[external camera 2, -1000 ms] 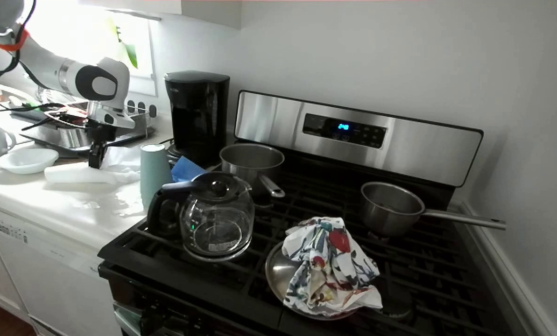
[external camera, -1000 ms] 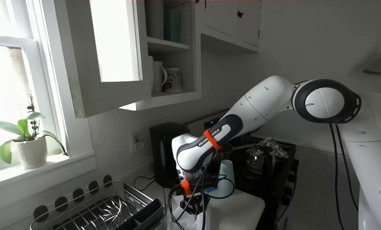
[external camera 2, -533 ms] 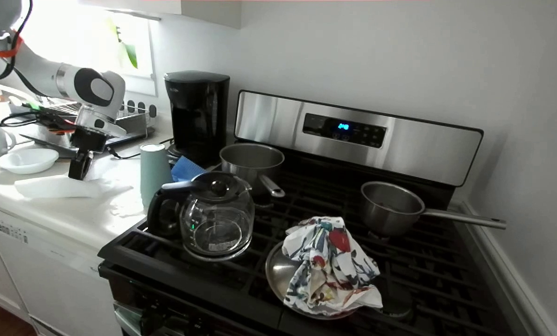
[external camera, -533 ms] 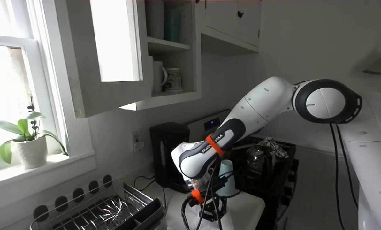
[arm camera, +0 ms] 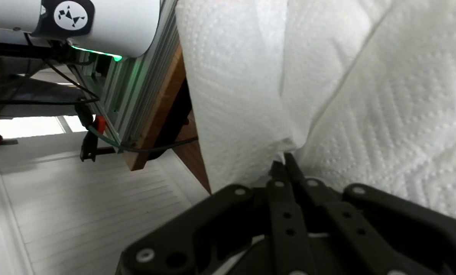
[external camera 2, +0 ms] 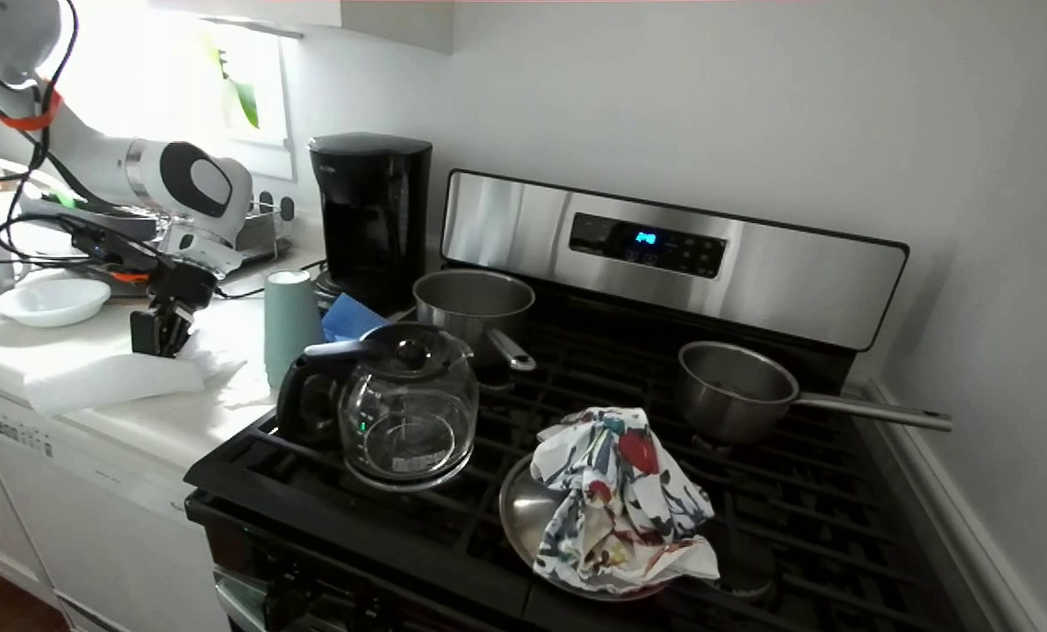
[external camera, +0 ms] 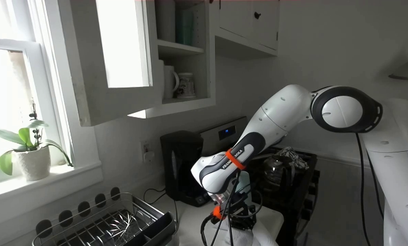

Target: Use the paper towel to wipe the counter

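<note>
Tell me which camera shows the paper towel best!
The wrist view: the paper towel looks huge there, so you see its bumps and folds, pinched by the pincer. Both exterior views show it smaller, white against the white counter. In an exterior view, the picture's bottom edge cuts it off.

Lettering [external camera: 226, 164] on the robot arm [external camera: 275, 112] reads "FRAN" and "MIKA" around an orange band [external camera: 235, 159], while beyond the counter [external camera 2: 190, 426] edge the stove display [external camera 2: 648, 247] shows blue digits [external camera 2: 646, 238] too blurred to read.

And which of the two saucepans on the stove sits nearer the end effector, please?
The saucepan beside the black coffee maker; the other saucepan is farther across the stove.
</note>
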